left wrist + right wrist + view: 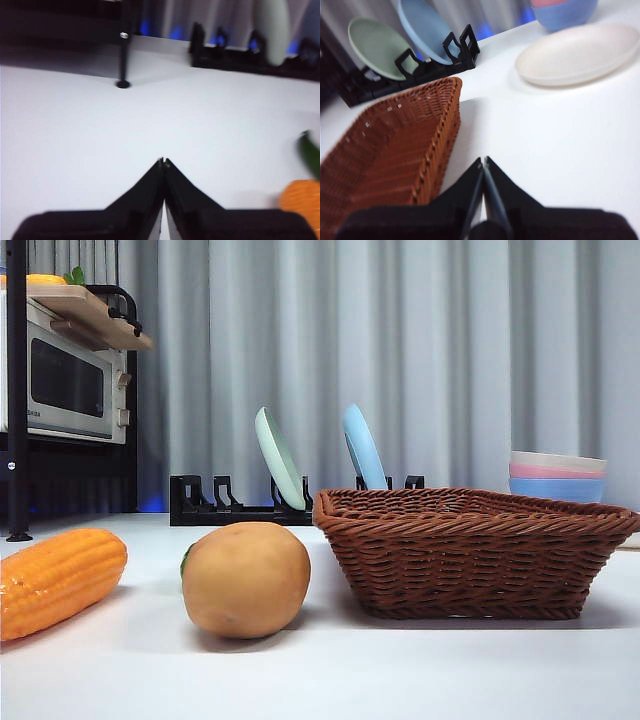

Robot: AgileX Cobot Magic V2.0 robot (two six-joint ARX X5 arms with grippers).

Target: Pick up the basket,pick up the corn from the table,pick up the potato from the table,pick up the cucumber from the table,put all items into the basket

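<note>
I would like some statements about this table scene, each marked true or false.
1. The basket holds no vegetable in its visible part. True.
2. The potato lies inside the basket. False: it lies on the table, beside the basket.
3. The left gripper holds the corn. False: its jaws are shut on nothing, and the corn lies on the table.
4. The right gripper is shut beside the basket. True.
5. Two plates stand upright in the black rack. True.
</note>
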